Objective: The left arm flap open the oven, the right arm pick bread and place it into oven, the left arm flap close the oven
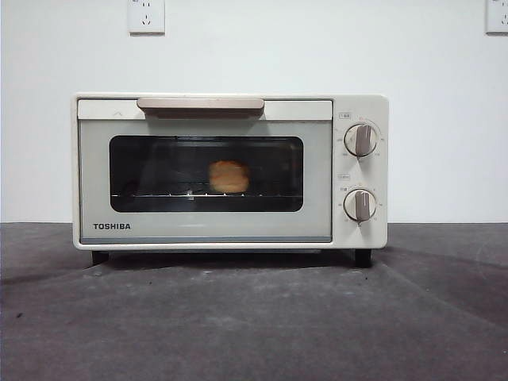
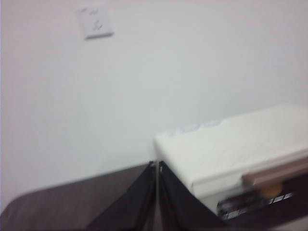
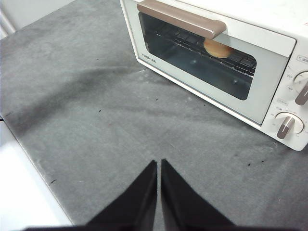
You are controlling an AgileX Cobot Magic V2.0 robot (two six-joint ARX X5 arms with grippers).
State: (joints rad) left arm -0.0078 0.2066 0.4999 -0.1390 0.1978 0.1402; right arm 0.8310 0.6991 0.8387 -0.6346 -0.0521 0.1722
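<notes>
With the oven [image 1: 230, 171] door shut at frame centre and the bread [image 1: 229, 176] sitting on its rack, I am judging the task finished — left gripper [image 2: 157, 166] and right gripper [image 3: 159, 166] both clenched, empty, needing only to be parked.

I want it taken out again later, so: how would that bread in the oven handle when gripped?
The bread looks rounded and lumpy, so it may roll on the wire rack if nudged. It is small beside the oven, probably light. Likely soft, so it might dent.
</notes>
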